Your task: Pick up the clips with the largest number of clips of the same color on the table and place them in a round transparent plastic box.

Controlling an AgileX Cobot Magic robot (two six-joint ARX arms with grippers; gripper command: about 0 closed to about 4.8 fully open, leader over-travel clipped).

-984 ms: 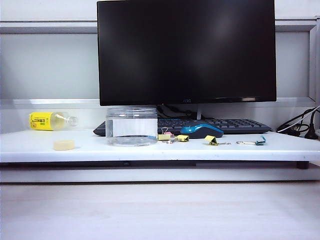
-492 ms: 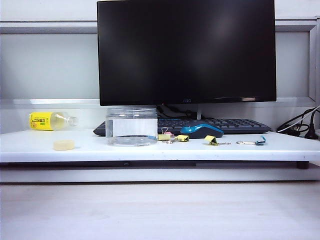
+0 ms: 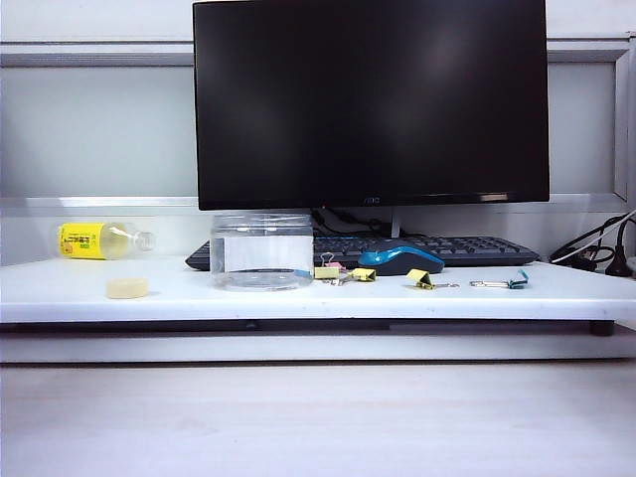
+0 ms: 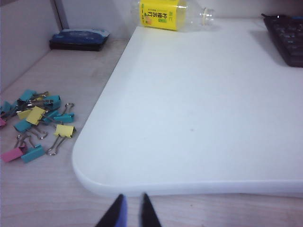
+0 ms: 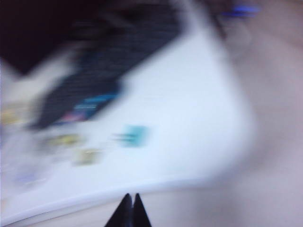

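Note:
Three yellow clips [image 3: 326, 271] [image 3: 364, 274] [image 3: 419, 278] lie on the white board in front of the mouse. The round transparent plastic box [image 3: 261, 250] stands upright just left of them. Neither arm shows in the exterior view. My left gripper [image 4: 131, 208] hovers over the wooden desk just off the board's corner. Its fingertips are almost together, with only a thin gap and nothing between them. My right gripper [image 5: 130, 208] is shut and empty, off the board's edge. Its view is blurred, with yellow clips [image 5: 87, 156] and a teal clip [image 5: 135, 135] faint ahead.
A teal clip [image 3: 517, 281] lies right of the yellow ones, a pink clip [image 3: 333, 265] beside them. A monitor [image 3: 370, 99], keyboard [image 3: 457, 248] and blue mouse [image 3: 400, 259] stand behind. A yellow-labelled bottle [image 3: 99, 239] lies at the left. Several mixed clips [image 4: 38, 125] sit on the desk beside the board.

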